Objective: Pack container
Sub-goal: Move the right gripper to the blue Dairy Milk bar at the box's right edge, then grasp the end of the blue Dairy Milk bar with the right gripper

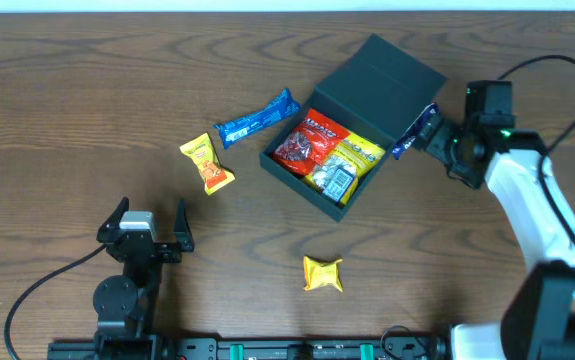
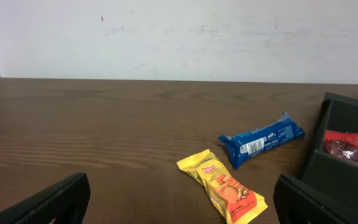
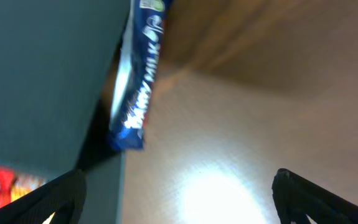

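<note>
Right gripper (image 3: 179, 202) jaws stood apart, holding nothing. I noted the dark blue foil snack packet (image 3: 136, 87) just ahead, lengthwise alongside the flap of the open dark teal-green cardboard container (image 1: 392, 75), which sat nearer this arm.

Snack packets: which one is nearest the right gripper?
The dark blue packet at the container's right edge, beside the right gripper; the light blue packet, orange-yellow packet and yellow packet lie farther left.
</note>
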### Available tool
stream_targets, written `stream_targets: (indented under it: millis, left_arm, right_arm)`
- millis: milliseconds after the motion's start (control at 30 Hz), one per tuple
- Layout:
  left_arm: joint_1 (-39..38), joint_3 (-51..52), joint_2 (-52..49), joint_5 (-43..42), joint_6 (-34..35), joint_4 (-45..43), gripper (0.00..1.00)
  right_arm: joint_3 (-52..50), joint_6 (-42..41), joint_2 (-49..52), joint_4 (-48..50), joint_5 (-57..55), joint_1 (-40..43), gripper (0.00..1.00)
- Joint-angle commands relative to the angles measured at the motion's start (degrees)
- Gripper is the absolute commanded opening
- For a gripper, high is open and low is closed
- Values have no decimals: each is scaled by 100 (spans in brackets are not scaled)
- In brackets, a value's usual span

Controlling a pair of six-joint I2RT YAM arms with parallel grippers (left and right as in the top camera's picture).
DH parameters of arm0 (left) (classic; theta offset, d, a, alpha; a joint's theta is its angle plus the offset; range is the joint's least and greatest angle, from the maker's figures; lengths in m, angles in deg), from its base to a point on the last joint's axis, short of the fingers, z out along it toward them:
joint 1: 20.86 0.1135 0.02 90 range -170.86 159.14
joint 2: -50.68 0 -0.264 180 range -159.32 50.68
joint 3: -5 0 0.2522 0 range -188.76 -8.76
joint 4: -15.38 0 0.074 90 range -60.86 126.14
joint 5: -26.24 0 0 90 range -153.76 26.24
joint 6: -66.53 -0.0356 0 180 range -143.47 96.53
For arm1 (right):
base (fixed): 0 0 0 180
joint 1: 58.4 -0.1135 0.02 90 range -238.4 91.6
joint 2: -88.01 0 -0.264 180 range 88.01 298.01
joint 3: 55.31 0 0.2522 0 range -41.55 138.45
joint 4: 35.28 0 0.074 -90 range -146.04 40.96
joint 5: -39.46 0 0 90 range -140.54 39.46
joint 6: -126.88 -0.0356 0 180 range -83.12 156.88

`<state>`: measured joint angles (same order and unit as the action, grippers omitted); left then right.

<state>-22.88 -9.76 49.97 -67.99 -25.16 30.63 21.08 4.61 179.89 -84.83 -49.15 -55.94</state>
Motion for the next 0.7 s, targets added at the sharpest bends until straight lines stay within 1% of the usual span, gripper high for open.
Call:
stream_targets:
  millis: [0,33,133,167,200,333,400,500,533,567,667]
  left_arm:
    - [13,74,13,-68,0,251,95]
    - [13,74,13,-68,0,254,95]
    - [13,74,13,-68,0,251,95]
    - [13,74,13,-68,0,251,95]
    - [13,74,13,-68,0,251,95]
    - [13,74,13,-68,0,251,95]
    - [13,74,13,-68,0,254,95]
    - [13,74,13,-68,0,254,95]
    - [13,74,13,-68,0,254,95]
    - [13,74,13,-68,0,251,95]
    - [13,74,13,-68,0,254,95]
  right_arm:
    - [26,-201,313,435,295,35,95]
    - [24,-201,442,658,330,28,95]
    - [26,-197,560,927,293,13,95]
    - [26,-188,568,1064,293,22,99]
    - [26,-149,568,1202,299,26,99]
    - [24,-140,575,1228,4,24,99]
    - [24,-155,577,1268,-186,26,95]
    - [24,-157,619,1287,-352,55,96]
    - [24,-160,656,1292,-354,66,94]
    - [24,-269,756,1290,-350,85,89]
    - [24,-369,951,1290,-243,68,87]
